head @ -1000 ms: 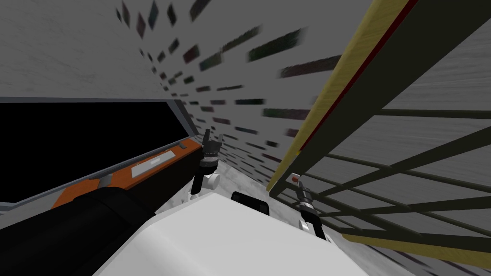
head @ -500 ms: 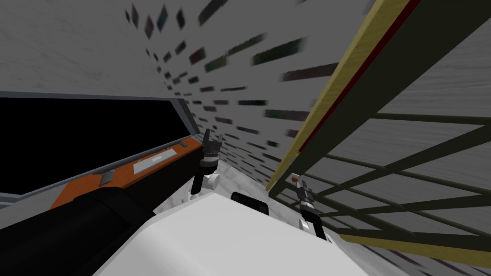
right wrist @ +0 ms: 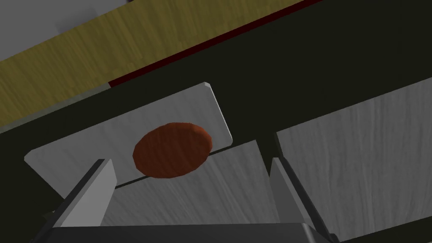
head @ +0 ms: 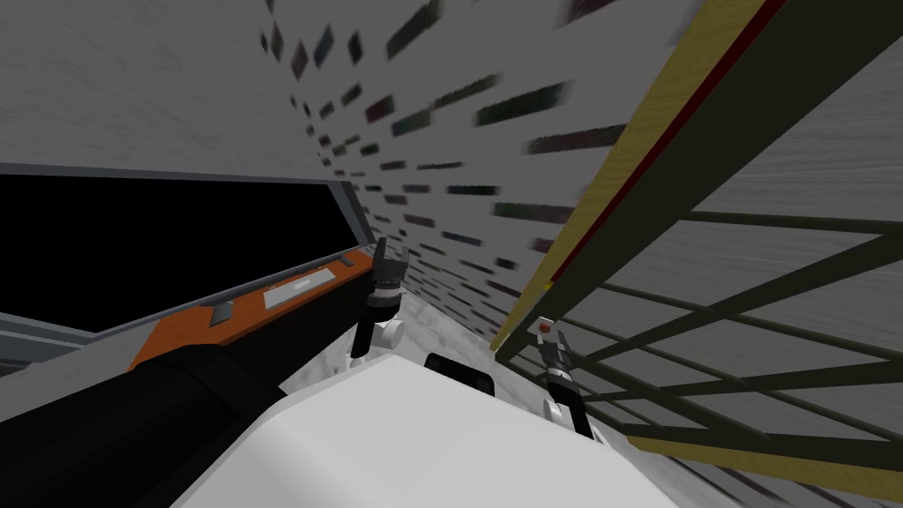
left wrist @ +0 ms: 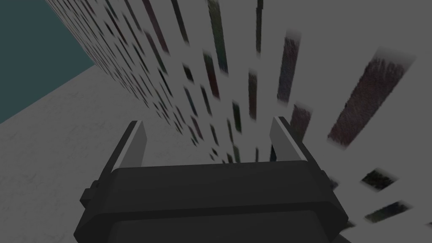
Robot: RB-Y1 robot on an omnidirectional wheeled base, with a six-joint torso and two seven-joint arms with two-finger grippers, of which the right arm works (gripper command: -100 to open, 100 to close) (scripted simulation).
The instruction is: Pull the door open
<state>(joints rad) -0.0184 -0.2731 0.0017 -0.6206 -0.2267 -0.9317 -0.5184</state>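
The door [head: 776, 265] stands on my right, a dark frame with grey panels and a yellowish wood edge [head: 617, 185] with a dark red strip. Its red-brown round knob [head: 544, 328] sits on a light grey plate [right wrist: 105, 139]. In the right wrist view the knob [right wrist: 171, 149] lies just past the fingertips, nearer one finger [right wrist: 90, 190] than the other, touching neither. My right gripper [head: 554, 342] [right wrist: 187, 185] is open right below the knob. My left gripper [head: 388, 263] [left wrist: 206, 135] is open too, held up ahead of my chest.
A grey wall with scattered dark tiles [head: 458, 190] runs ahead. On my left a grey-framed opening onto a black area [head: 159, 238] sits above an orange panel [head: 264, 304] with grey plates. Pale floor [head: 441, 326] shows between wall and door.
My right gripper's fingers are still open just below the knob. The head view has shifted slightly, so the orange panel and black area sit further right.
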